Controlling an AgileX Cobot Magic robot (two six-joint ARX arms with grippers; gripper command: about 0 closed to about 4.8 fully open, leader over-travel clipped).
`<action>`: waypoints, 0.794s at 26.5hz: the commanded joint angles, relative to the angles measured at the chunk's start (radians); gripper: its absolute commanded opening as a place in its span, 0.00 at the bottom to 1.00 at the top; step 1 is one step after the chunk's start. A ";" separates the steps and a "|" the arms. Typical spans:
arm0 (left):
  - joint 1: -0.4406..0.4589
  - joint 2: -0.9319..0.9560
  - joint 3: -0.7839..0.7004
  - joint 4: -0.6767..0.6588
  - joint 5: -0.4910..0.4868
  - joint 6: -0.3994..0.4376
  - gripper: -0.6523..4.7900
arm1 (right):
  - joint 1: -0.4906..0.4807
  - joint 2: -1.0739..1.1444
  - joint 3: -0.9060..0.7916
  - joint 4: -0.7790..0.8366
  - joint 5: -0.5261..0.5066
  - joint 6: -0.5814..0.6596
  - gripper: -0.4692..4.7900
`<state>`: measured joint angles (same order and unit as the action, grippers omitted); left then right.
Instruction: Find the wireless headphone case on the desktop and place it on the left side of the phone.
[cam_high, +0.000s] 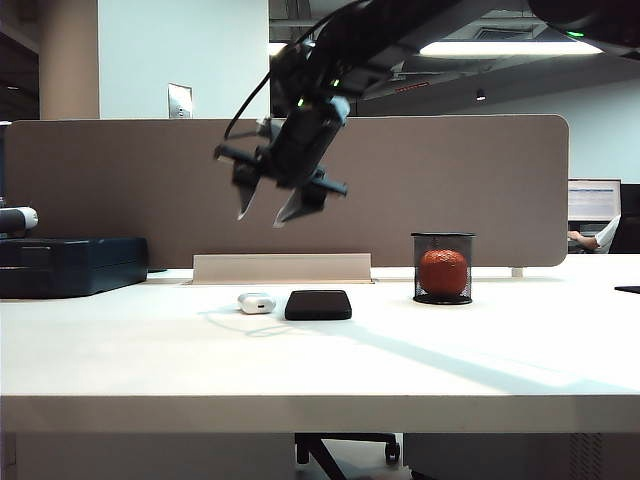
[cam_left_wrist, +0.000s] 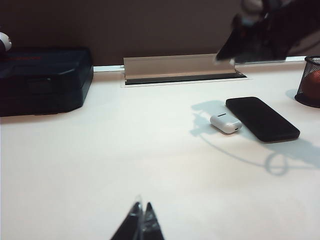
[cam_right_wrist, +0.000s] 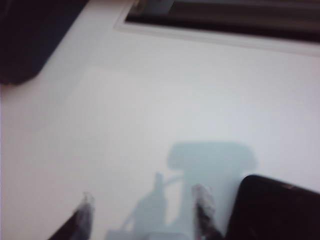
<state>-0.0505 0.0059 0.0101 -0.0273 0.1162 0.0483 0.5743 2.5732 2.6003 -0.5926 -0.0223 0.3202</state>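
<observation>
While the right gripper (cam_high: 268, 212) is hanging high above the desktop (cam_high: 320, 370), its two pale fingertips are standing clearly apart and pointing down with nothing between them. It is hovering in front of the grey-brown partition panel (cam_high: 450, 180), almost straight above the wireless headphone case (cam_high: 256, 302) in the exterior view, well clear of it. In the right wrist view the same fingers (cam_right_wrist: 204, 205) are showing blurred and spread, with bare white surface and shadow between them, and a corner of the phone (cam_right_wrist: 275, 210) is sitting just beside one finger.

The wireless headphone case is lying on the desktop just beside the phone's (cam_high: 318, 305) left edge in the exterior view; whether the two are touching, I cannot tell. The left wrist view is showing the same pairing, case (cam_left_wrist: 225, 123) tucked against the near long side of the phone (cam_left_wrist: 262, 119).

Over on the left, the left gripper (cam_left_wrist: 141, 220) is sitting well above the desk, its dark tips pressed together and gripping nothing.

A black mesh cup (cam_high: 443, 268) with an orange fruit inside is standing to the phone's right, and a dark blue case (cam_high: 70, 265) is resting at the far left.
</observation>
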 joint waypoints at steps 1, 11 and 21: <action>0.002 0.000 0.002 0.007 0.002 -0.003 0.11 | -0.022 -0.013 0.085 -0.053 0.001 -0.008 0.46; 0.002 0.000 0.002 0.007 0.000 -0.003 0.11 | -0.108 -0.013 0.430 -0.369 0.002 -0.148 0.07; 0.002 0.001 0.002 0.006 0.000 -0.003 0.11 | -0.240 -0.073 0.623 -0.692 -0.006 -0.197 0.07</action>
<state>-0.0505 0.0055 0.0105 -0.0273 0.1158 0.0483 0.3481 2.5191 3.2195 -1.2358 -0.0273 0.1398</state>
